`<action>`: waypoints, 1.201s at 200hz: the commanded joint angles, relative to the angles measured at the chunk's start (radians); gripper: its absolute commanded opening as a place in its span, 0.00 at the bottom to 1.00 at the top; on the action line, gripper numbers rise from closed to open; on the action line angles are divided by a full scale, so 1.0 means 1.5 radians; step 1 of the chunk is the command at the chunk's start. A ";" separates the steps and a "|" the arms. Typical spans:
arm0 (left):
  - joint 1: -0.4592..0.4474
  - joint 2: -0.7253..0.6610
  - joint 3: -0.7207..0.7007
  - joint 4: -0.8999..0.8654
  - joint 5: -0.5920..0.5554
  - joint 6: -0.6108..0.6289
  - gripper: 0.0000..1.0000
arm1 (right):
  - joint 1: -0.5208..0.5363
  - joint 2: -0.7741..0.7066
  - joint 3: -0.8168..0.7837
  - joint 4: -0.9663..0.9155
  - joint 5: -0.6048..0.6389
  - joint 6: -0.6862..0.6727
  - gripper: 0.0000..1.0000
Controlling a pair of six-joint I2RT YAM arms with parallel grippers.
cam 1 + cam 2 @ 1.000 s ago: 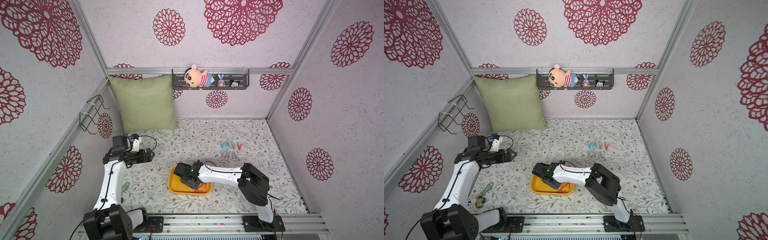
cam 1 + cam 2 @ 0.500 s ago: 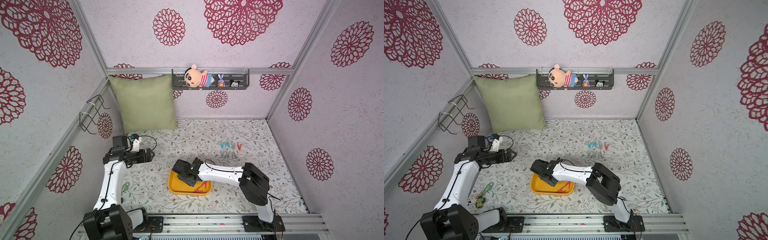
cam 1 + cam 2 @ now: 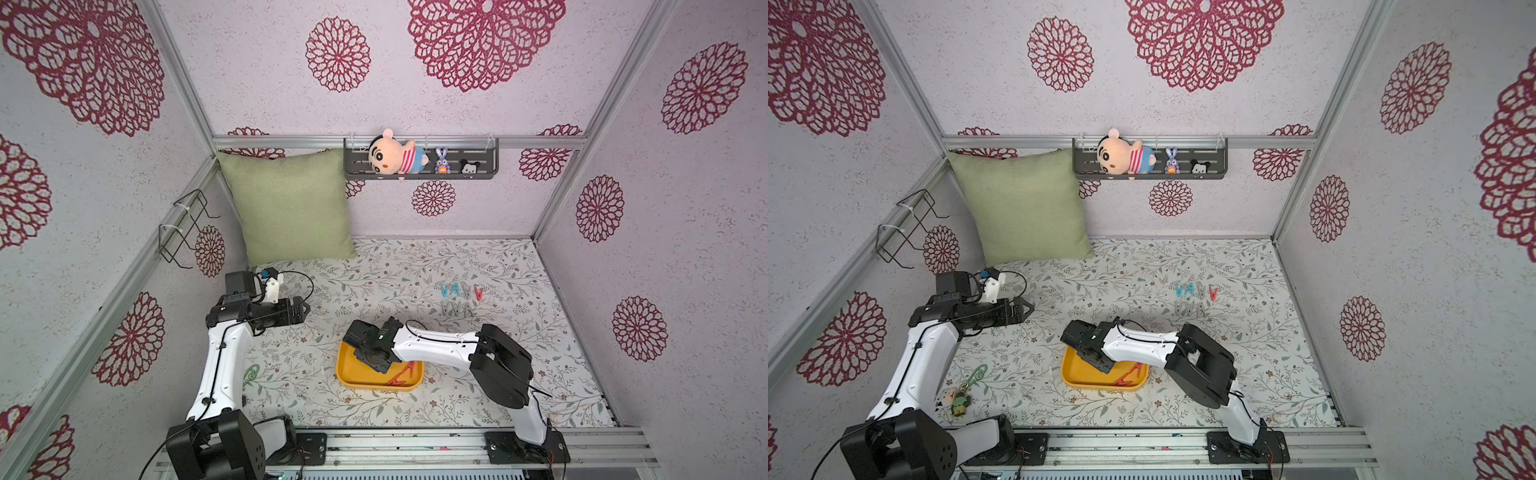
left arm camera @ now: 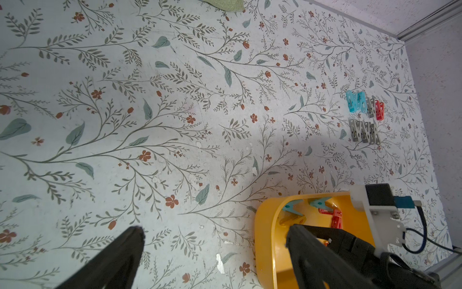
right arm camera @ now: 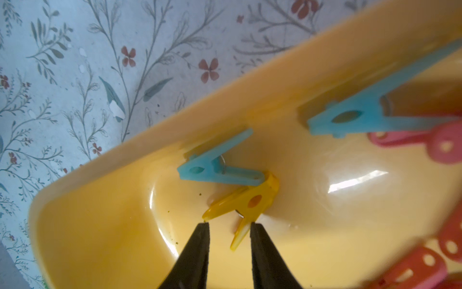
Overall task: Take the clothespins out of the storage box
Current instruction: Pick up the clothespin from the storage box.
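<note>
Yellow clothespin (image 5: 267, 190) leg between narrowly parted right jaws, unclamped | left jaws spread wide

In both top views the middle of the surface (image 3: 374, 282) lies bare from the centre of the frame up to the back wall, leaving wide room to pass. At upper left the green cushion (image 3: 291, 208) fills the corner. Right of centre, a cluster of clothespins (image 3: 459, 297) takes a small patch. The right arm (image 3: 436, 349) stretches across the storage box (image 3: 374, 385) at lower centre and closes off entry from the right; the surface left of the box is free.

In the right wrist view, the right tool (image 5: 230, 227) stands with jaws narrowly apart close to the box wall. A yellow clothespin (image 5: 246, 202) and a teal clothespin (image 5: 220, 165) crowd the space ahead of it. The left tool (image 3: 306, 309), jaws spread wide, hangs over bare surface left of centre.
</note>
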 commanded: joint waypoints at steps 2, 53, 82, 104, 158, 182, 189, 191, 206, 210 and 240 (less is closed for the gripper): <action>0.007 -0.002 0.012 0.004 0.010 0.005 0.97 | 0.001 0.006 0.008 -0.005 -0.003 -0.003 0.32; 0.007 0.000 0.013 0.002 0.012 0.006 0.97 | 0.000 -0.002 -0.018 0.008 -0.013 0.003 0.29; 0.006 -0.001 0.013 0.001 0.013 0.006 0.97 | 0.003 -0.006 -0.018 0.009 -0.015 -0.002 0.29; 0.006 -0.001 0.013 0.002 0.015 0.006 0.97 | 0.008 -0.021 -0.018 0.003 -0.001 -0.005 0.29; 0.007 -0.003 0.012 0.002 0.019 0.007 0.97 | 0.018 -0.031 -0.008 -0.007 0.008 -0.010 0.29; 0.007 -0.003 0.012 0.001 0.022 0.007 0.97 | 0.021 -0.030 0.001 -0.018 0.013 -0.011 0.30; 0.006 -0.003 0.012 0.002 0.023 0.007 0.97 | 0.021 -0.031 -0.001 -0.017 0.014 -0.010 0.30; 0.007 -0.002 0.012 0.001 0.023 0.007 0.97 | 0.021 -0.032 -0.001 -0.017 0.015 -0.010 0.30; 0.006 -0.004 0.012 0.001 0.023 0.008 0.97 | 0.021 -0.034 -0.006 -0.012 0.016 -0.007 0.31; 0.006 -0.004 0.012 0.001 0.023 0.008 0.97 | 0.021 -0.034 -0.007 -0.011 0.015 -0.006 0.31; 0.007 -0.004 0.012 0.001 0.024 0.008 0.97 | 0.018 -0.024 -0.009 0.000 0.009 -0.001 0.32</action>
